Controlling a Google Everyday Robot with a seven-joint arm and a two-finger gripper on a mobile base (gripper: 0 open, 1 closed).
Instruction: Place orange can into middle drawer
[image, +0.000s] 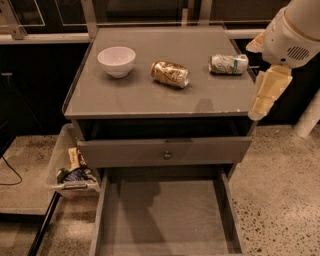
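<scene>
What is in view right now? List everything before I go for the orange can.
cabinet top: 1, grey, centre
bowl: 1, white, on the top, left
orange can: 1, orange-gold, on its side, middle of the top
green can: 1, pale green and white, on its side, right rear of the top
knob drawer: 1, grey, just under the top
middle drawer: 1, grey, pulled out, below
bin: 1, clear, on the floor left, holding packets
arm: 1, white, upper right
claw: 1, cream, beside the top's right edge, apart from both cans
</scene>
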